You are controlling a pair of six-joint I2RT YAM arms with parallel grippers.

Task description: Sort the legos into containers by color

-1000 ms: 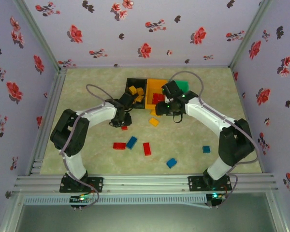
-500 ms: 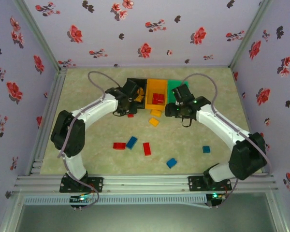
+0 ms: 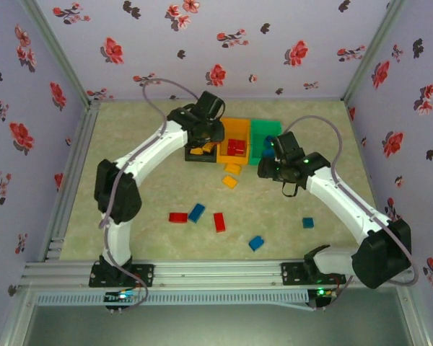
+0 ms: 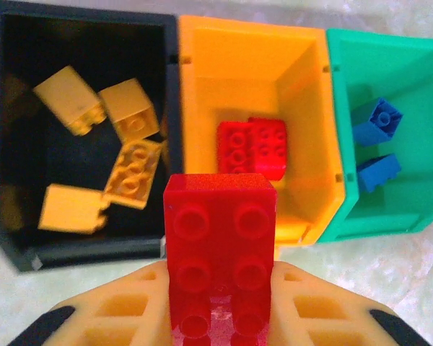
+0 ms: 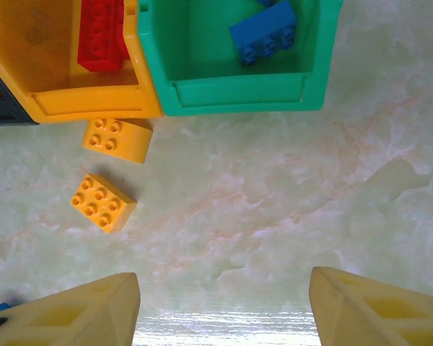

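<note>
The left gripper holds a red brick over the orange bin's near edge, and the right gripper is spread wide above bare table.

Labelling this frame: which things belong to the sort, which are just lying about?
Job: red brick in left gripper; black bin, orange bin, green bin; loose red bricks, blue bricks, yellow bricks on table; right gripper.
Just there: floral walls, aluminium rail.

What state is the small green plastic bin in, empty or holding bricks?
Not empty: the small green plastic bin holds two blue plastic bricks, seen in the left wrist view.
</note>
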